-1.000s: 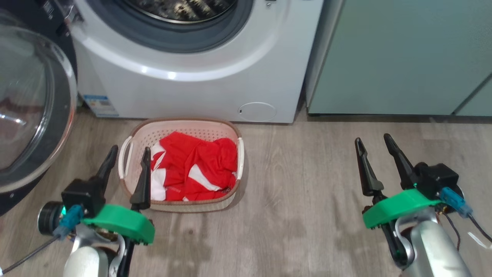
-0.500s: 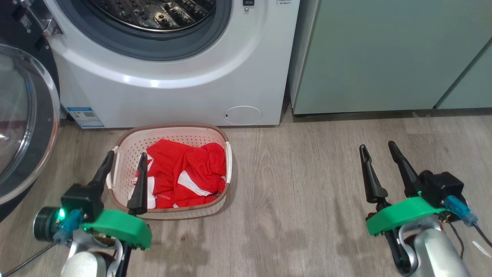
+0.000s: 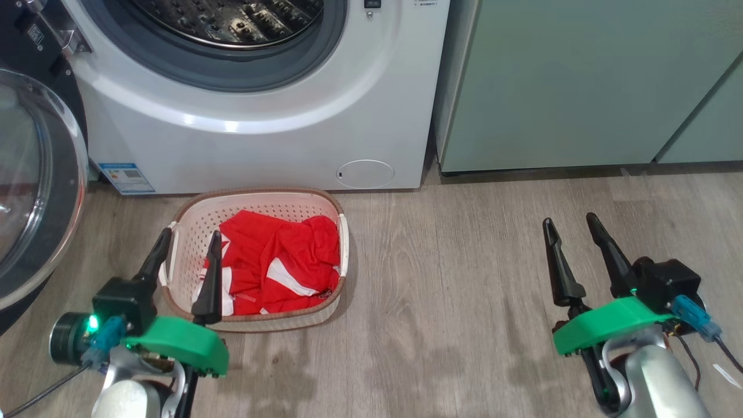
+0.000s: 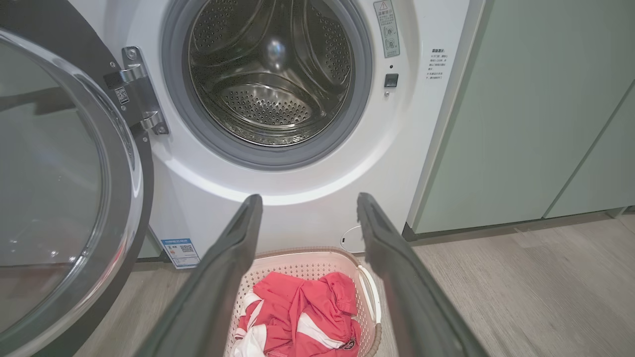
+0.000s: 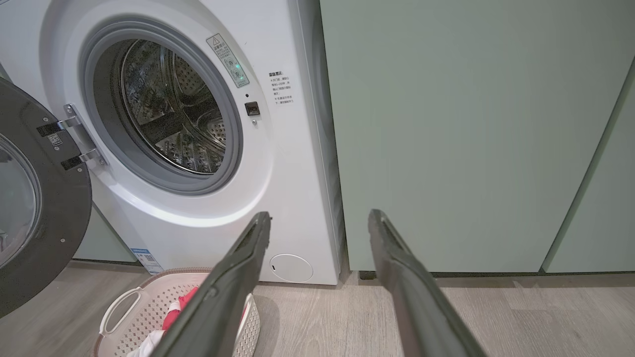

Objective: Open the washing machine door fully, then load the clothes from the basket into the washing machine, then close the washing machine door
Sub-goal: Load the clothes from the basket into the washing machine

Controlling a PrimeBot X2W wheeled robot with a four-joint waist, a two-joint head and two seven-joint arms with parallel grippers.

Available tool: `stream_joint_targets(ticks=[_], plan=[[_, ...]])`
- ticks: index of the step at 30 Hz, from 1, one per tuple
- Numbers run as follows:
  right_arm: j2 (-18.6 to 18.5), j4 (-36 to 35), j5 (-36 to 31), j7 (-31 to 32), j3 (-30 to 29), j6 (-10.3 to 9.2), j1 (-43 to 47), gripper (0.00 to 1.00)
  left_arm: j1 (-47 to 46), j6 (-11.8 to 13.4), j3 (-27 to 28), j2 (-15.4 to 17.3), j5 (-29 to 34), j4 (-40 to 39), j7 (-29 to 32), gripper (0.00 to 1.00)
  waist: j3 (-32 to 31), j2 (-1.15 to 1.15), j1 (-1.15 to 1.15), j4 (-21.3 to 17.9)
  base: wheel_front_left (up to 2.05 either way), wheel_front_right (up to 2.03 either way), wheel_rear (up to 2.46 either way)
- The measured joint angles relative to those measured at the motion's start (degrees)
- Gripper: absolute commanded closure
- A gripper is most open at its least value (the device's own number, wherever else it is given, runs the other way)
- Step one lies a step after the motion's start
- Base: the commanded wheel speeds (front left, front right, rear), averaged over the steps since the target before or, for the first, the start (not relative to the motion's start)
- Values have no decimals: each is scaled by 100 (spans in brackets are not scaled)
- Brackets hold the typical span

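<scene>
Since a second ago only the camera has shifted. The left gripper [image 3: 193,232] and right gripper [image 3: 569,219] stay wide open, empty. Clothes [image 3: 278,261] lie in the basket [image 3: 255,193] at the washer's [image 3: 261,145] 6 o'clock. The door [image 3: 35,191] hangs open at 9.

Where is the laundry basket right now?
In the head view the basket sits on the floor, left of centre, just in front of the washing machine, with the clothes inside.

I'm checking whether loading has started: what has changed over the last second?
The head camera's framing shifted; no thing visibly moved. Left gripper and right gripper stayed open and empty, the clothes still lie in the basket, and the washing machine door stayed open.
</scene>
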Motion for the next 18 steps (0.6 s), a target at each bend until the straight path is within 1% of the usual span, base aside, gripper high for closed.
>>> stream_joint_targets(ticks=[12,14,18], plan=[[1,-1,32,0,-2,0,-3,0,0,104,-27,4,-75,1,5,0,42,0,0,8,0,0,0],[1,-1,32,0,-1,0,-4,0,0,144,-30,4,-75,-1,5,0,47,0,0,7,69,-69,0],[2,0,33,0,-1,0,-4,0,1,144,-47,8,-75,-7,5,0,55,0,0,3,110,-110,0]])
